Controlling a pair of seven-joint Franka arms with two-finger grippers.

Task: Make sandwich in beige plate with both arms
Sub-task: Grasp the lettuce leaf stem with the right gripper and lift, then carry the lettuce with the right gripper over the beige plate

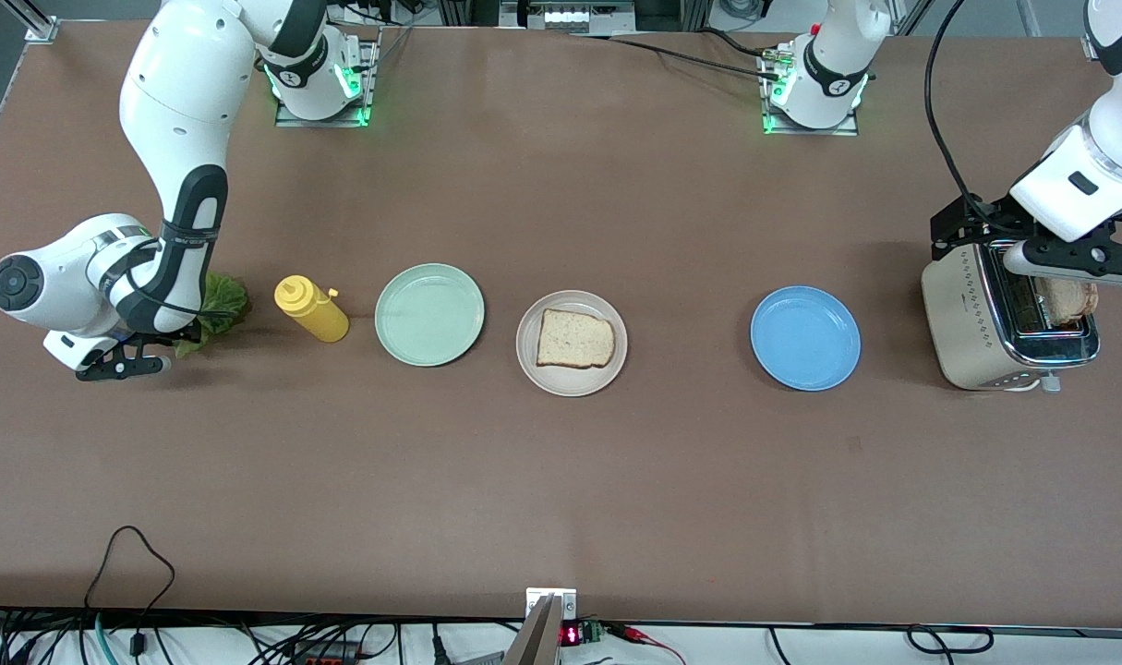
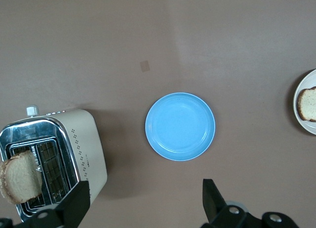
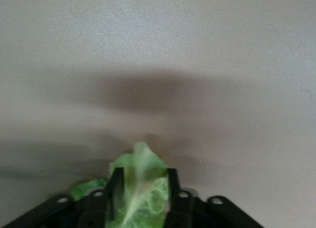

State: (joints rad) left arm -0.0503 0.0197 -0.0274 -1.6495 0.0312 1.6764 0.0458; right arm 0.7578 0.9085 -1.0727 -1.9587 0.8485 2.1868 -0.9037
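Note:
One slice of bread (image 1: 574, 339) lies on the beige plate (image 1: 526, 344) at the table's middle. A second slice (image 1: 1068, 300) (image 2: 19, 177) stands in the toaster (image 1: 976, 323) (image 2: 84, 149) at the left arm's end. A ruffled green lettuce leaf (image 1: 223, 297) (image 3: 140, 191) lies on the table at the right arm's end. My right gripper (image 1: 184, 344) (image 3: 143, 176) is down on it, fingers closing on both sides of the leaf. My left gripper (image 1: 1064, 268) (image 2: 143, 203) hangs open over the toaster's edge, holding nothing. The beige plate (image 2: 308, 85) also shows in the left wrist view.
A yellow squeeze bottle (image 1: 311, 309) lies beside the lettuce. A mint-green plate (image 1: 429, 314) sits between the bottle and the beige plate. A blue plate (image 1: 805, 337) (image 2: 180, 126) sits between the beige plate and the toaster. Cables run along the table's near edge.

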